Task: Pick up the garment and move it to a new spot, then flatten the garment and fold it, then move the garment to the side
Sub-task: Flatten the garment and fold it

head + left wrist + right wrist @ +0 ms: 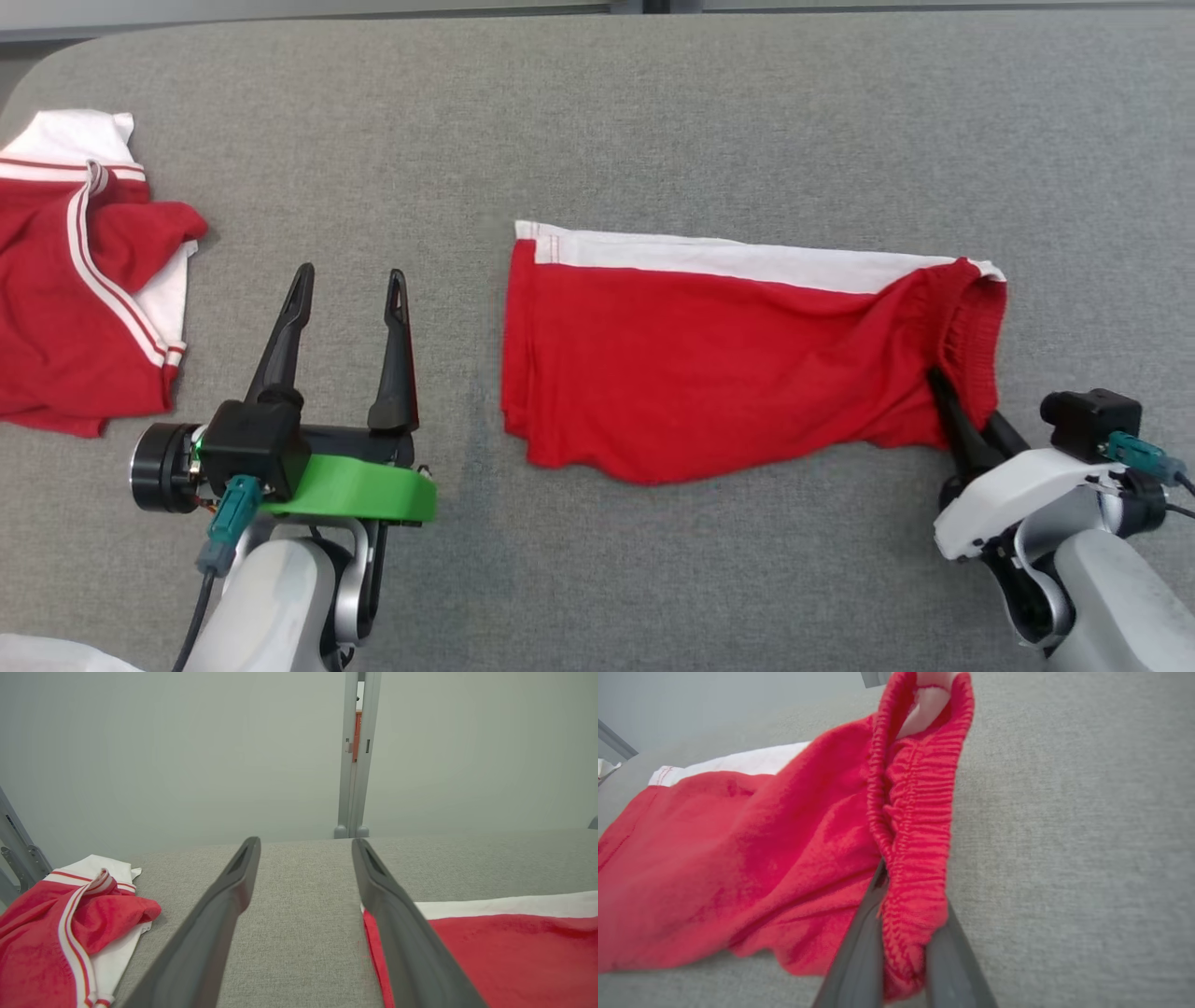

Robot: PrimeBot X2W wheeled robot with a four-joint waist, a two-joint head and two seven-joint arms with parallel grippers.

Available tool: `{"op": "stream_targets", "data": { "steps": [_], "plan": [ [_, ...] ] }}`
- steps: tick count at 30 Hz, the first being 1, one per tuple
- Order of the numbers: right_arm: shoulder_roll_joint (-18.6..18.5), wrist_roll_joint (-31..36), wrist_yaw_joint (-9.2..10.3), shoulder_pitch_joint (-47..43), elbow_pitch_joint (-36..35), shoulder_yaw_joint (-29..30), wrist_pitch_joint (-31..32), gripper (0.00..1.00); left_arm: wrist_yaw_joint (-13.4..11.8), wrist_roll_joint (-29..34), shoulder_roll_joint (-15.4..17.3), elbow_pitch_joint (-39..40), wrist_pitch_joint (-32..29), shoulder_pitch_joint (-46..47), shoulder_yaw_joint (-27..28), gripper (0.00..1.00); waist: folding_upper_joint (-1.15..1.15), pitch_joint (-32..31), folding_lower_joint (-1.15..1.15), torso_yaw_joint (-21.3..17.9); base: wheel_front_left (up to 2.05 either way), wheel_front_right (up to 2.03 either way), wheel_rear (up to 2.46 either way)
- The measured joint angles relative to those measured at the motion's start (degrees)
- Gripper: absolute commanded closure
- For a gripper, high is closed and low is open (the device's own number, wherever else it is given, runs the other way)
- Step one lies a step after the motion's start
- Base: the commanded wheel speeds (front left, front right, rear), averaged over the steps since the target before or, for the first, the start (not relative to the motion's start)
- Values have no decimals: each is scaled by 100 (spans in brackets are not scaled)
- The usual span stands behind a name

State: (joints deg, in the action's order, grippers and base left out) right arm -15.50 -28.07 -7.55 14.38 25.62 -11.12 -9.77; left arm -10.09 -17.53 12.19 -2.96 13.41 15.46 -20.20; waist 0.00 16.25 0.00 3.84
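The garment (709, 364), red shorts with a white band along the far edge, lies folded on the middle of the grey table (653, 121). My right gripper (954, 403) is at its near right corner, shut on the gathered elastic waistband (915, 826). The cloth bunches between the two dark fingers (859, 952) and hides their tips. My left gripper (350, 273) hovers open and holds nothing, to the left of the garment's left edge (504, 952). In the left wrist view the left gripper (306, 842) points across bare table toward the far wall.
A second red and white garment (84, 308) lies crumpled at the table's far left edge, also seen as a crumpled heap (60, 924) left of my left fingers. Grey table surface stretches behind and in front of the folded garment. A wall with a grey post (355, 765) stands beyond the far edge.
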Motion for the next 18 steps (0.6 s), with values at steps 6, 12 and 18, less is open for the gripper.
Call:
{"op": "stream_targets", "data": {
  "steps": [6, 12, 18],
  "plan": [
    [-357, -88, 1, -209, -634, -109, 237, 100, -53, -54, 41, 40, -51, -182, 25, 0, 0, -210, 0, -152, 0, 0, 0],
    [-498, -627, 3, -202, -1637, -630, 1051, 100, -77, -79, 49, 92, -74, -203, 4, 0, 0, -313, 0, -228, 0, 0, 0],
    [-347, -1179, 4, 176, -2150, -1283, 1876, 100, -74, -94, -5, 85, -74, -177, -66, 0, 0, -235, 0, -113, 0, 0, 0]
  ]
}}
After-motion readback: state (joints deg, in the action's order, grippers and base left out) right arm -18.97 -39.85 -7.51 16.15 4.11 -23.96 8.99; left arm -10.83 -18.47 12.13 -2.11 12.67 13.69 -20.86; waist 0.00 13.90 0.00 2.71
